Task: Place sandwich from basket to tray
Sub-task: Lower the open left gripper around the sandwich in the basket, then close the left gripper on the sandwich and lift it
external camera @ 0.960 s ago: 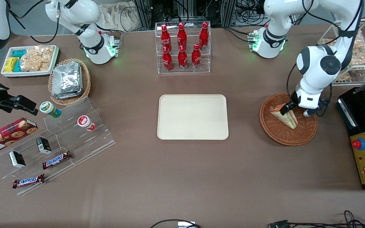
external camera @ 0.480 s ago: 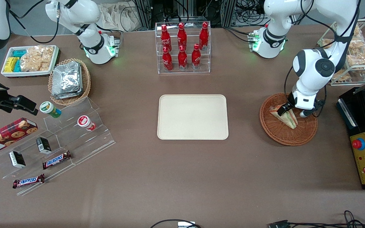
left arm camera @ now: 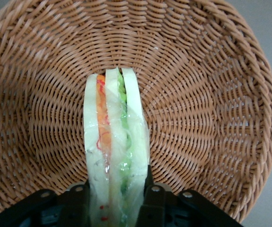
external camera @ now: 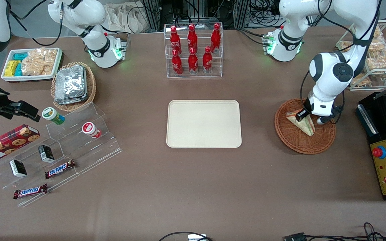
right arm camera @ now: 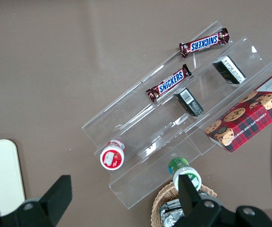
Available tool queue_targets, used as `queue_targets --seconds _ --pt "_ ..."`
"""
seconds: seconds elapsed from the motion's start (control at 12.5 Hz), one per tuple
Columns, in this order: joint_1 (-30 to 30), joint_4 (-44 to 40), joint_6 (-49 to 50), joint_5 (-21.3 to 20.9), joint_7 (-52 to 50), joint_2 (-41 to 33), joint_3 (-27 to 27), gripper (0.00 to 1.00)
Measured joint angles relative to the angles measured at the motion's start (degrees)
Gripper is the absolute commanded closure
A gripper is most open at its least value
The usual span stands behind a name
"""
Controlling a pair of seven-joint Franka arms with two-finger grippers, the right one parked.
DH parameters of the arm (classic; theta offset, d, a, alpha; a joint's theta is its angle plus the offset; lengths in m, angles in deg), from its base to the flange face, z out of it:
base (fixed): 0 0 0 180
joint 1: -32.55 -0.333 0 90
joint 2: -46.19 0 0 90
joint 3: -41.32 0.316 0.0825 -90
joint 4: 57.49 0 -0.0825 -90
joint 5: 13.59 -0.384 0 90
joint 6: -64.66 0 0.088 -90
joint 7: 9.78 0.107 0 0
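Observation:
The sandwich [external camera: 303, 124], a clear-wrapped wedge of pale bread with orange and green layers, stands on edge in the reddish-brown wicker basket [external camera: 293, 142] toward the working arm's end of the table. My left gripper [external camera: 309, 117] reaches down into the basket and is shut on the sandwich's wide end. In the left wrist view the sandwich [left arm camera: 114, 137] points away over the basket's weave [left arm camera: 211, 94], and both black fingers [left arm camera: 151, 204] press its sides; the gripper [left arm camera: 117, 201] holds it upright. The cream tray [external camera: 203, 124] lies flat and bare at the table's middle, beside the basket.
A clear rack of red bottles [external camera: 193, 50] stands farther from the camera than the tray. A black box with a red button [external camera: 385, 150] and a wire rack of snack bags [external camera: 374, 53] flank the basket. A stepped acrylic stand [external camera: 79, 140] and a foil-packet basket [external camera: 73, 85] lie toward the parked arm's end.
The left arm's elbow moved only slightly. The gripper shifted slightly inside the basket, and the sandwich turned more upright between its fingers.

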Motion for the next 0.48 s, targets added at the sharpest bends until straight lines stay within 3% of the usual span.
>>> queue_targets --seconds 0.48 --pt "0.54 -3.53 7.07 -0.11 3.19 -3.73 -0.68 1.00"
